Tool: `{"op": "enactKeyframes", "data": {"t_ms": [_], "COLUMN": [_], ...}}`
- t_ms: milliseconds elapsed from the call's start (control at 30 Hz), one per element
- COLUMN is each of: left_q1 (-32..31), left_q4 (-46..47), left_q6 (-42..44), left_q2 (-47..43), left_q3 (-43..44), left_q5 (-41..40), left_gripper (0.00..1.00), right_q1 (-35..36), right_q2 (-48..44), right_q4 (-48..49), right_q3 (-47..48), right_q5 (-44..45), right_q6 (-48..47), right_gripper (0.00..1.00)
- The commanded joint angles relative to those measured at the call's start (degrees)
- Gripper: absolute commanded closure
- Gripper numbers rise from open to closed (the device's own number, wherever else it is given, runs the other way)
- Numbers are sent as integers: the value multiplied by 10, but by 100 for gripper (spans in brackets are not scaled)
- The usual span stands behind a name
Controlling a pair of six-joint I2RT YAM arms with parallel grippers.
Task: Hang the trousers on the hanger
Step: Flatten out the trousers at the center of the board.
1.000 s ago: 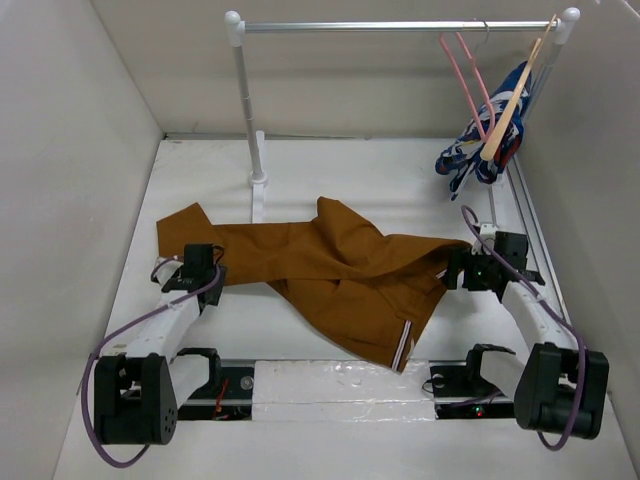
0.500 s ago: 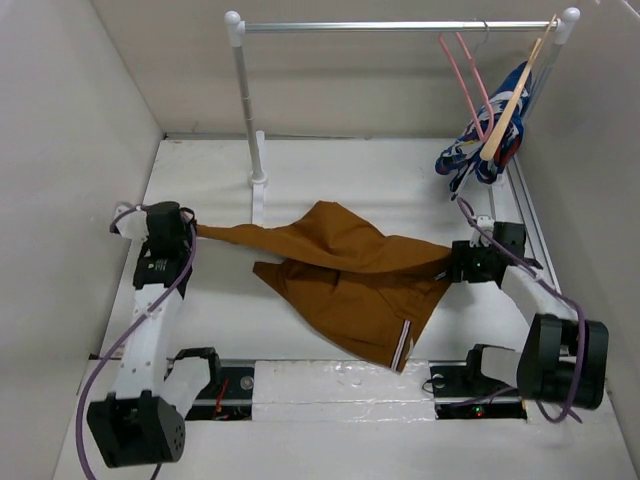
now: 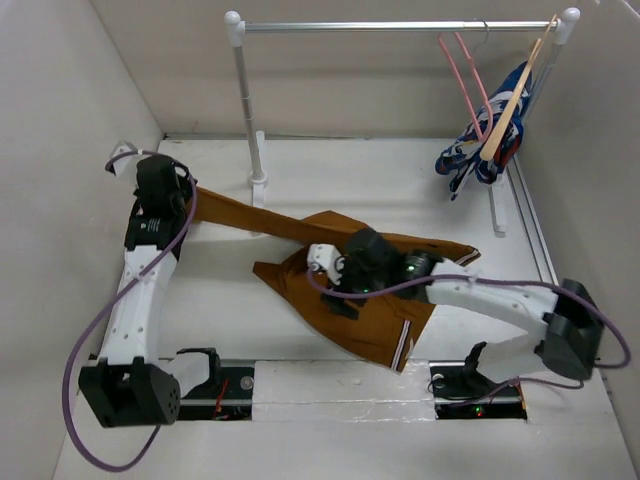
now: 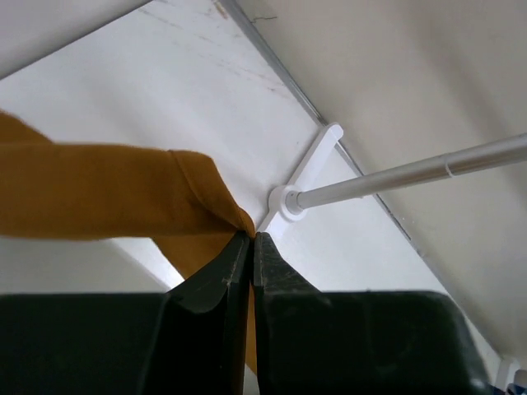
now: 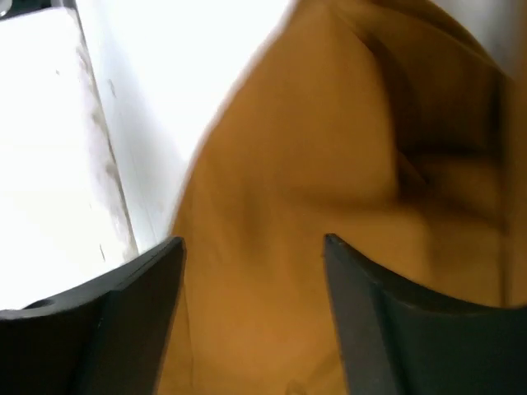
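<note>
The rust-brown trousers (image 3: 370, 310) lie across the middle of the table, one leg (image 3: 240, 214) stretched to the far left. My left gripper (image 3: 182, 186) is shut on the end of that leg (image 4: 123, 197) and holds it raised near the rail's left post. My right gripper (image 3: 325, 285) is open and empty, low over the trousers' left part (image 5: 329, 206). The pink hanger (image 3: 468, 85) hangs on the rail at the far right.
A clothes rail (image 3: 400, 26) spans the back on a left post (image 3: 247, 110) with a white foot (image 4: 309, 169). A pale wooden hanger (image 3: 515, 95) with a blue, white and red garment (image 3: 480, 150) hangs at the right end.
My left gripper pulled the trouser leg farther back and left, stretching it out. My right gripper let go of the trousers' right edge, opened and swung left over the cloth.
</note>
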Motion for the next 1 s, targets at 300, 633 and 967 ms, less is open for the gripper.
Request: {"op": "enactKeyframes", "data": {"t_ms": [300,633,967], "left_q1": [1,1,1], "left_q4": [65,50,39], "left_q6": [80,85,98], "left_q2": [108,110,165], "left_q3": [127,149,192], "left_q5": [43,35,24], "left_gripper": [100,100,100], "right_q1": [54,115,-114], "right_q2": [384,70,-102], "right_q4": [43,-57,-292], "right_q3": [275,149,35], "right_q5": [96,-75,26], "right_q6": [9,-104,-69], "right_gripper": [31,100,35]}}
